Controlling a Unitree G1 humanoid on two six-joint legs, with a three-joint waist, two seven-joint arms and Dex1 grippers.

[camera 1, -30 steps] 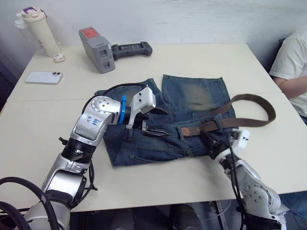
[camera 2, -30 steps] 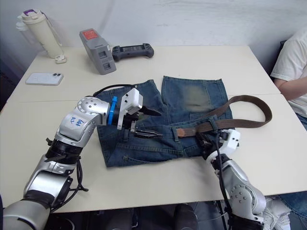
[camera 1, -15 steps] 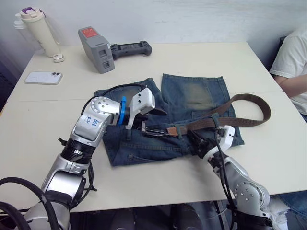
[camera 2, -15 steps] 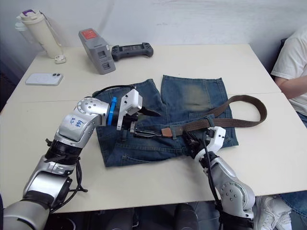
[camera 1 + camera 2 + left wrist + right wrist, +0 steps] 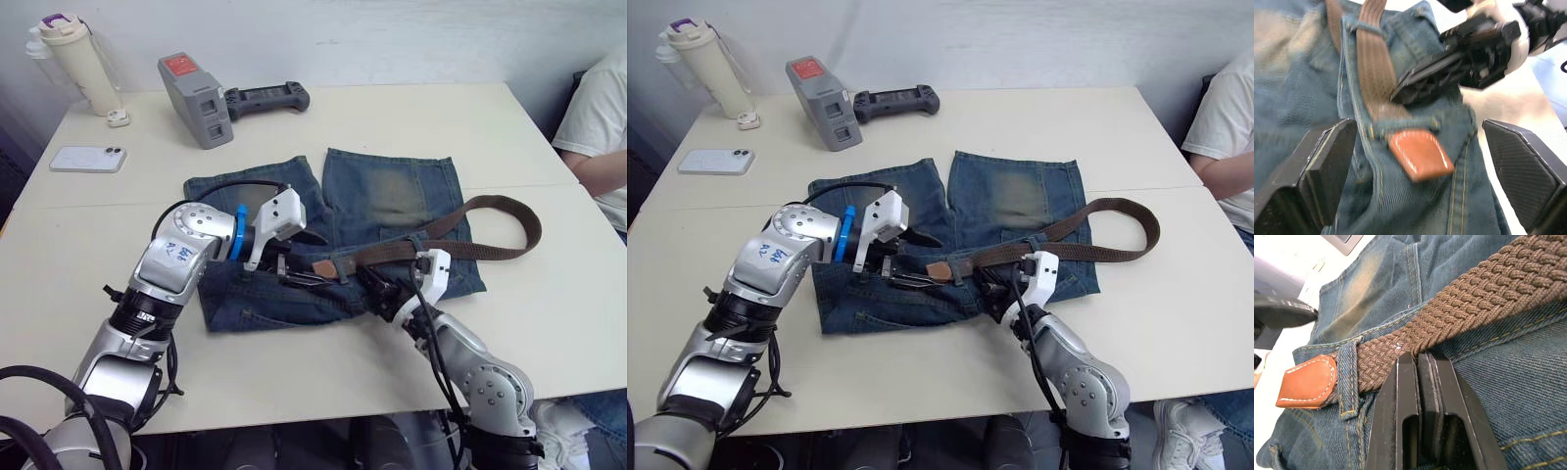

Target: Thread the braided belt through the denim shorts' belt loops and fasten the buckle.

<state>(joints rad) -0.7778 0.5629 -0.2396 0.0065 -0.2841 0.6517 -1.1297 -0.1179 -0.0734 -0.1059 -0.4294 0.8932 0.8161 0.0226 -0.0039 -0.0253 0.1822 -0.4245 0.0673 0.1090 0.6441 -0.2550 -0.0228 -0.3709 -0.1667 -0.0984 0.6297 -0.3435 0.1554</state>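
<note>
Left hand [image 5: 294,257] hovers over the waistband of the denim shorts [image 5: 392,196], its two black fingers [image 5: 1322,171] spread wide apart with the tan tip [image 5: 1420,154] of the braided belt [image 5: 490,206] lying between them, untouched. That tip has just cleared one of the belt loops [image 5: 1348,369], a narrow upright denim strip, and pokes out beyond it. The shorts lie flat on the bench [image 5: 392,117], waistband toward the robot and legs pointing away. Further right, the right hand [image 5: 377,287] presses against the waistband with its fingers [image 5: 1400,406] closed together, their tips touching the belt's near edge. Beyond it the belt runs on past the shorts' right side, curves into a loop on the bench and doubles back. A person's sleeve [image 5: 598,108] shows at the far right edge.
</note>
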